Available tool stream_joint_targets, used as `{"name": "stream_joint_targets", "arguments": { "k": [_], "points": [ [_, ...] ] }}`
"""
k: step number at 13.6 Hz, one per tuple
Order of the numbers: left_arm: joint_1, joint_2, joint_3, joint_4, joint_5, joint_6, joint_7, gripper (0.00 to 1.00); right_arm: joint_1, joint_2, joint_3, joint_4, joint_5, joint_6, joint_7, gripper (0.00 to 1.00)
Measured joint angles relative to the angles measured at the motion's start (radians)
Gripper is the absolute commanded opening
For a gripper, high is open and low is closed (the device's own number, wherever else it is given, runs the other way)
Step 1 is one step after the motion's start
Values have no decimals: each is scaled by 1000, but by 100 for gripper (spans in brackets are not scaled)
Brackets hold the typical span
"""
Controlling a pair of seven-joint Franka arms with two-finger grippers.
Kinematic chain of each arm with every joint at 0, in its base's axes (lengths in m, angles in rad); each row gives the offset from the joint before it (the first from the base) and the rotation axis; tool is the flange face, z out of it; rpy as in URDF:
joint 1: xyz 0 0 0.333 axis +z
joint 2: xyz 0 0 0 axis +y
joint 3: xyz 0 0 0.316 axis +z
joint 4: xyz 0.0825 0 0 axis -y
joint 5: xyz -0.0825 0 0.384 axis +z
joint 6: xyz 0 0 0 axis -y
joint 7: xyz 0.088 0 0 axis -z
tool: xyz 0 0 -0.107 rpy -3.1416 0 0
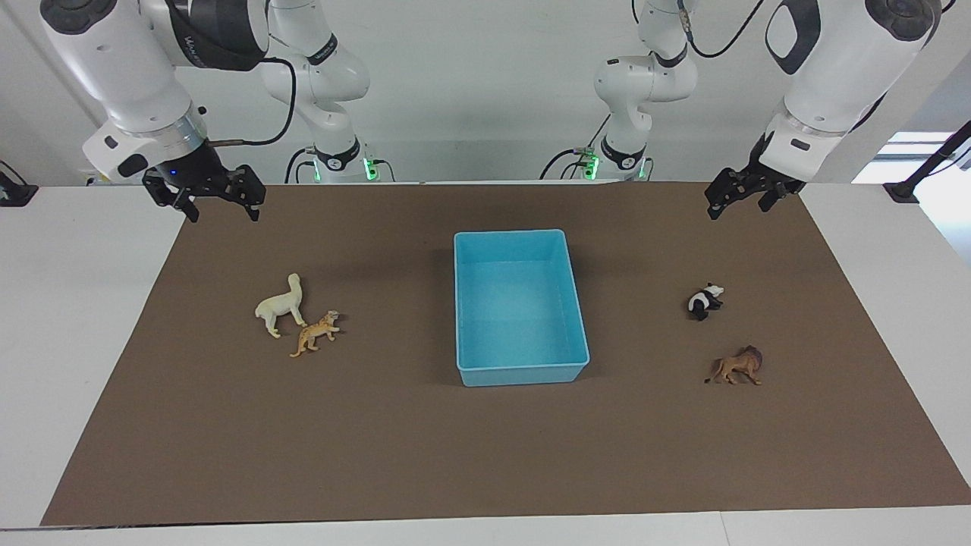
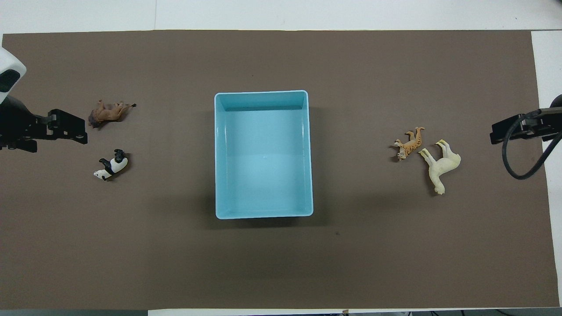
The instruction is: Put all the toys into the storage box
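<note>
"Franka" lettering faint on right arm [image 1: 220, 38], otherwise unreadable

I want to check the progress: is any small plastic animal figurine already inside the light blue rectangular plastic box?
No, the light blue rectangular plastic box holds nothing, and all four figurines lie on the brown mat.

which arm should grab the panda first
Left. The panda lies toward the left arm's end of the table, and the left gripper hangs open there. The right gripper waits at the other end.
</note>
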Motion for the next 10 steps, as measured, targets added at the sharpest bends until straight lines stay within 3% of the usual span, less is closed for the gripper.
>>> {"name": "stream_joint_targets", "arguments": {
  "k": [10],
  "points": [
    [15, -22, 10, -29, 4, 8, -23, 100, 0, 0, 0, 0, 0, 0, 0, 100]
  ]
}}
